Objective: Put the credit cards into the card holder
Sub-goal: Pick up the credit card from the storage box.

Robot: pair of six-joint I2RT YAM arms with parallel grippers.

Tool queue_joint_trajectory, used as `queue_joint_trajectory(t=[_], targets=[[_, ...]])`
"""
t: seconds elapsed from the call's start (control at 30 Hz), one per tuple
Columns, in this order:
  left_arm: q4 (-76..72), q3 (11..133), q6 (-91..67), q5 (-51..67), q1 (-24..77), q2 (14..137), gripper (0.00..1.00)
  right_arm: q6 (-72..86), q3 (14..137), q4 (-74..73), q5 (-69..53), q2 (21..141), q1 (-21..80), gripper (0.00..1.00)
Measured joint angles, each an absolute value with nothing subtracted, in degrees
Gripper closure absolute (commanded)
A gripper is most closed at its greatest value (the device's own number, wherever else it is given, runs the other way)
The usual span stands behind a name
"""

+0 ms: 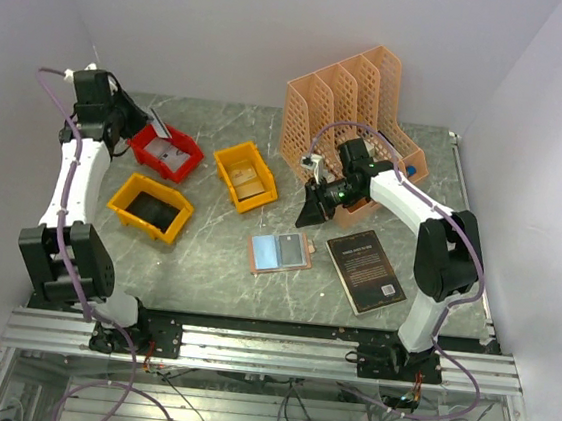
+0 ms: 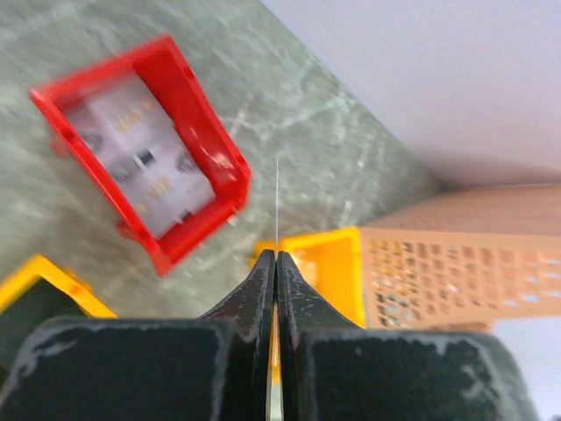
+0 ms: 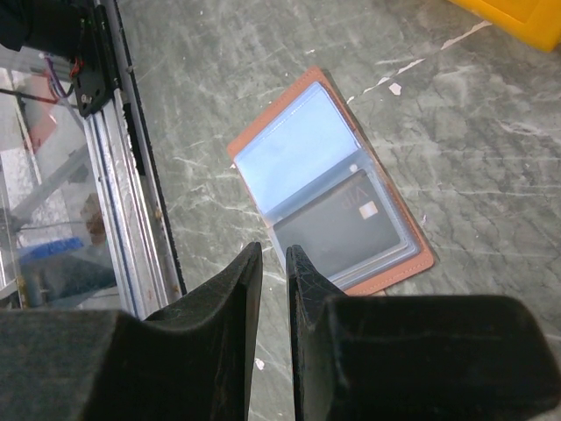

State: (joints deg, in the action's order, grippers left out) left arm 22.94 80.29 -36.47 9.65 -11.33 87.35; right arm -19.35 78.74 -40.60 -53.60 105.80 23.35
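Grey-green marbled tabletop (image 1: pixel 205 263) under white walls carries the salmon-pink, leather-like folding card holder (image 1: pixel 280 252). It is spread flat near the front middle with its pale blue-grey inner faces up, and its long axis runs left to right with a slight tilt. One dark card (image 3: pixel 342 224) already sits in a clear pocket of it.

The left gripper (image 1: pixel 153 120) hangs over the far left corner, above the red plastic bin (image 1: pixel 167 151). Its fingers are pressed together on a thin pale credit card (image 2: pixel 277 189), which the wrist view shows edge-on. From that card the holder lies well apart, to the right and toward the near edge. The left arm is stretched out along the left side toward the far edge, so it looks to need a long reach across. More pale cards (image 2: pixel 145 167) lie in the red bin.

The right gripper (image 1: pixel 313 214) is the nearer one. It hovers just beyond the holder, tilted down, its jaws a narrow slit apart with nothing between them. A black book (image 1: pixel 365 270) lies right of the holder.
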Motion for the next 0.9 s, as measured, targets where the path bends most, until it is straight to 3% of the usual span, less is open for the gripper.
queue_joint_trajectory(t=[0.43,0.9], targets=[[7.9,59.7,-62.4,34.4,-10.6,71.4,0.93,-19.4,78.8,-40.6,-55.2,106.7,23.4,0.82],[-7.6,51.9,-79.7,38.6,0.3,63.5,0.93,-19.0,78.7,-40.2,-60.0,106.8,23.3,0.82]])
